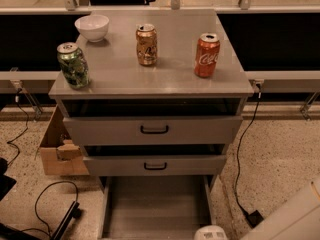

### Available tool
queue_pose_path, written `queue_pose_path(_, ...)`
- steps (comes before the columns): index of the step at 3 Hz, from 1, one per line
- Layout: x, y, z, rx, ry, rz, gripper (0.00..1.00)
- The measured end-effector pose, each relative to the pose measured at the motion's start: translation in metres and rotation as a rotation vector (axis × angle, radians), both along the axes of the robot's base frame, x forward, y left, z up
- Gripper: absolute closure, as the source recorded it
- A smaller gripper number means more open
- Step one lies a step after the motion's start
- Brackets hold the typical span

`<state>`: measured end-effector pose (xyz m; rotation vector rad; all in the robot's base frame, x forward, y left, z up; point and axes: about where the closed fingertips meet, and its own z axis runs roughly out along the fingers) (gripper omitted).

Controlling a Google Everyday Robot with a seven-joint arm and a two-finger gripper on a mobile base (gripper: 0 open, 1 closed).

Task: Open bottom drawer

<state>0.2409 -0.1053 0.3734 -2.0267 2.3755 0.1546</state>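
The bottom drawer (pixel 155 204) is pulled out toward me at the foot of the grey cabinet (pixel 150 81). Its plain grey tray shows, open and empty. Its front panel and black loop handle lie below the bottom edge of the view. The mid-sized drawer (pixel 155 165) and the tallest drawer (pixel 154 129) above it each stand slightly ajar. My gripper is out of view below the bottom edge. Only a white rounded part of my arm (pixel 210 232) at the drawer's right front and the white arm shell (pixel 295 219) at the bottom right show.
On the cabinet top stand a green can (pixel 73 65), a white bowl (pixel 92 27), a tan can (pixel 146 44) and a red Coke can (pixel 207 55). A cardboard box (pixel 57 151) sits on the floor at the left. Black cables (pixel 45 199) and a plug (pixel 252 218) lie on the floor.
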Motion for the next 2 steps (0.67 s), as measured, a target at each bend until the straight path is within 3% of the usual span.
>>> queue_pose_path(1, -0.038, -0.01, 0.041, -0.066, 0.0, -0.039, 0.0)
queue_pose_path(2, -0.035, 0.004, 0.064, -0.075, -0.04, -0.035, 0.0)
